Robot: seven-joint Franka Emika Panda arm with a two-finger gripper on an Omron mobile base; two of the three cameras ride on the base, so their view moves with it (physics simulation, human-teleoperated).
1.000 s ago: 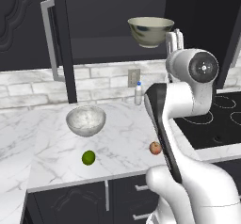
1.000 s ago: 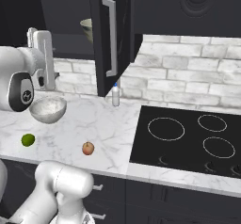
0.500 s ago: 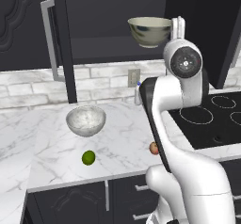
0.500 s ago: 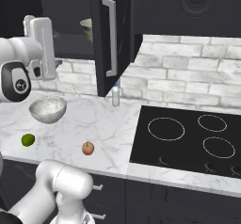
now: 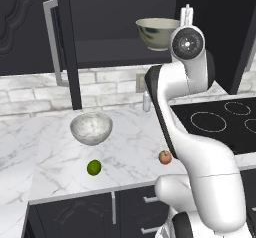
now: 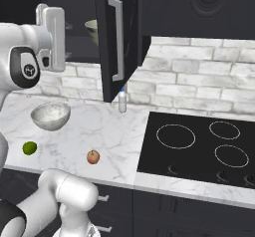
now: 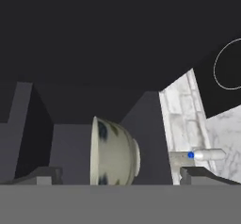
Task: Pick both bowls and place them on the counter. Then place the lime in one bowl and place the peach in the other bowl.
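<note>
Claw [image 7: 113,178] spread wide before mottled bowl [image 7: 114,152] in cabinet [image 5: 125,32]; your misaligned approach could nudge bowl deeper, or clip open door [image 6: 117,42].

Lime [image 5: 93,167] left of peach [image 5: 165,157]

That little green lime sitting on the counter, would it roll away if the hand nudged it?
Probably. The lime looks round and smooth, lying loose on the flat marble counter, so a sideways nudge would likely send it rolling. It seems small and firm, so the open hand would likely need a centred pinch.
</note>
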